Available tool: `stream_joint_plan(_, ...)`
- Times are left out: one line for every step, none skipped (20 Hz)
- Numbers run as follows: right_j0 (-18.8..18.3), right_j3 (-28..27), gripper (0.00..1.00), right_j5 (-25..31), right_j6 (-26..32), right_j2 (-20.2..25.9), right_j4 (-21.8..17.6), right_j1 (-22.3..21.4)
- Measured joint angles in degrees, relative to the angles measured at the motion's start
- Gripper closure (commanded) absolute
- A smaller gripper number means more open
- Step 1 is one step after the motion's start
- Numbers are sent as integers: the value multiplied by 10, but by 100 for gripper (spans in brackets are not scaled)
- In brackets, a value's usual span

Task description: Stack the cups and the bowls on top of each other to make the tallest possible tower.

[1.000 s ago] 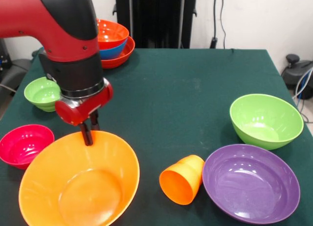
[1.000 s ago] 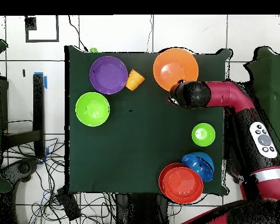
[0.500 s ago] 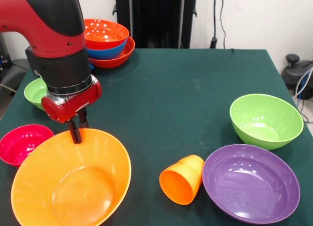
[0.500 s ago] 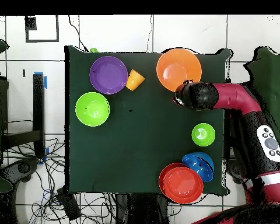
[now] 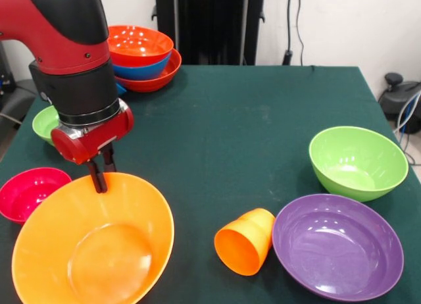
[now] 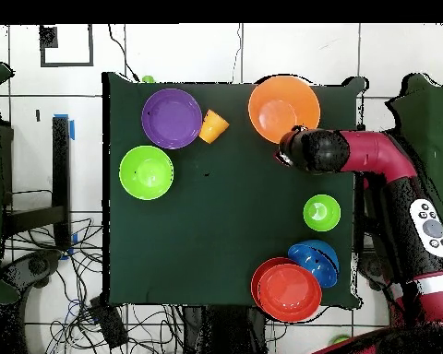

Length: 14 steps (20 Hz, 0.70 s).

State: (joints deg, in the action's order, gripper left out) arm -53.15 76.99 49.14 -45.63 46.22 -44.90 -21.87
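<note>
The tool (image 5: 100, 174) is seen at the far rim of the large orange bowl (image 5: 92, 248), its dark fingers drawn close together with the rim pinched between them. The bowl is tilted, its near side lowered toward the desk (image 5: 250, 133), at the near left in the front view. A small magenta bowl (image 5: 29, 193) is found just left of it, and a small green bowl (image 5: 45, 124) is partly hidden behind the arm. The tower (image 5: 141, 57) of red-orange and blue bowls is set at the far left corner. The orange cup (image 5: 245, 241) is lying on its side near the middle, touching the purple bowl (image 5: 337, 245), with a large green bowl (image 5: 358, 162) just beyond.
</note>
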Motion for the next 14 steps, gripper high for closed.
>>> stream_joint_plan(0, 0, 100, 0, 0, 1, 0, 0)
stream_joint_plan(0, 0, 100, 0, 0, 1, 0, 0)
stream_joint_plan(0, 0, 100, 0, 0, 1, 0, 0)
stream_joint_plan(0, 0, 100, 0, 0, 2, 0, 0)
stream_joint_plan(0, 0, 100, 0, 0, 2, 0, 0)
stream_joint_plan(0, 1, 100, -1, 0, 2, 0, 0)
stream_joint_plan(0, 1, 100, -1, 0, 3, 0, 0)
stream_joint_plan(0, 1, 100, -1, 0, 3, 0, 0)
stream_joint_plan(0, 1, 100, -1, 0, 3, 0, 0)
stream_joint_plan(0, 1, 100, -1, 0, 3, 0, 0)
stream_joint_plan(0, 1, 100, -1, 0, 3, 1, 0)
stream_joint_plan(-1, 2, 100, -1, 0, 3, 2, 0)
stream_joint_plan(-1, 4, 100, -1, 0, 3, 5, -1)
stream_joint_plan(-2, 7, 100, -1, 0, 3, 10, -4)
